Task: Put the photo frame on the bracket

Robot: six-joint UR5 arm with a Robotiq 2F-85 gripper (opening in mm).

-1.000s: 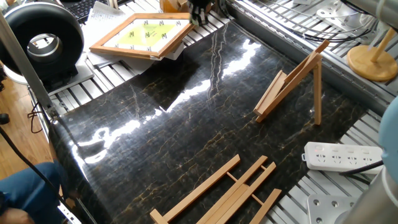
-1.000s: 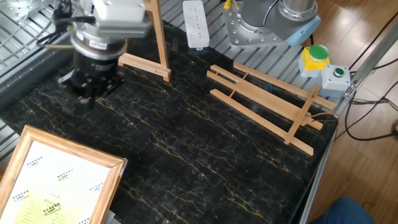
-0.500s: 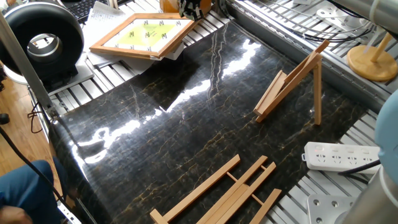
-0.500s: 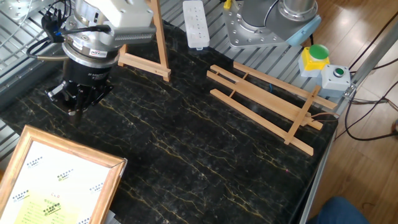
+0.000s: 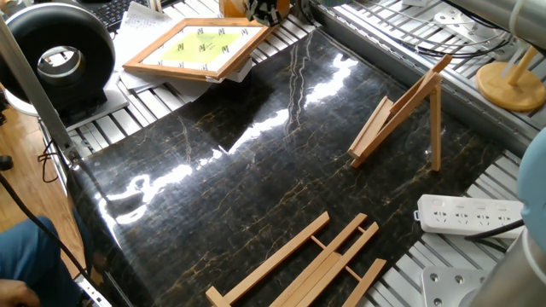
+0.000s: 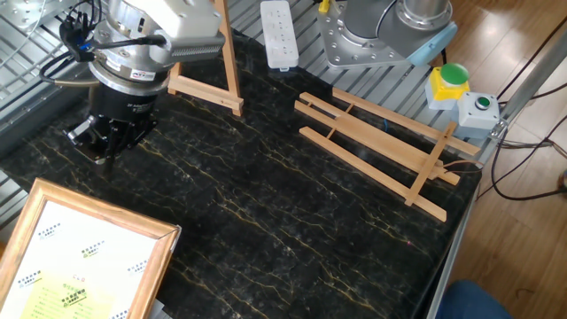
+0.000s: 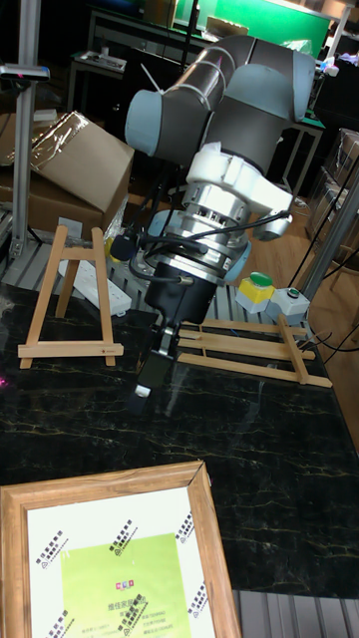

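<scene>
Clearly the gripper (image 7: 152, 371) holds nothing: it hangs over the dark marble top (image 6: 292, 221), fingers pointing down, touching neither frame nor bracket. From the tall fixed view one finger (image 7: 147, 377) shows as a narrow dark bar with a pale tip, but the gap between the two is not readable in any view, so I cannot tell how far apart they stand. In the other fixed view the gripper (image 6: 99, 142) hangs well above the marble near its far-left edge, cables looping round the wrist above it.

Around it, the bracket (image 6: 208, 84) stands upright on the marble just beside the arm, its ledge facing the open middle of the top; in one fixed view the bracket (image 5: 401, 115) leans on its rear leg at the right side. A flat easel (image 6: 381, 146) of longer slats lies on the marble, well apart from the gripper. A white power strip (image 6: 280, 34) rests on the slatted table beyond the bracket, and a box with a green button (image 6: 452, 84) sits past the flat easel. Nothing lies on the marble between gripper and frame.

The frame (image 7: 110, 558) lies flat, picture up, at the marble's edge, near the gripper but apart from it, on the side away from the bracket. In one fixed view the frame (image 5: 196, 49) rests partly over white paper (image 5: 136, 26).
</scene>
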